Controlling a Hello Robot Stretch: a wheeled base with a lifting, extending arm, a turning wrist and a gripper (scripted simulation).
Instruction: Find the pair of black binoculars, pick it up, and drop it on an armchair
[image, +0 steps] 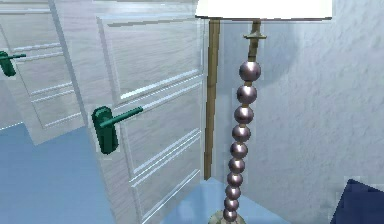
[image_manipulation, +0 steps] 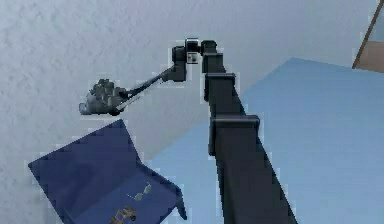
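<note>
Binoculars (image_manipulation: 98, 98) hang held at pincer (image_manipulation: 124, 95) tip | near armchair (image_manipulation: 85, 172) | grip width untellable

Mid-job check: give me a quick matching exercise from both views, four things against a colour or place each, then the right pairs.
Things:
1. nearer door handle
2. floor lamp stem
3. dark grey object
4. dark blue seat

Matches:
A. hangs at the far end of the tool, clear of every surface
B. green
C. arm side view's lower left
D. stacked silver balls under a white shade

Pairs: 1-B, 2-D, 3-A, 4-C
</note>
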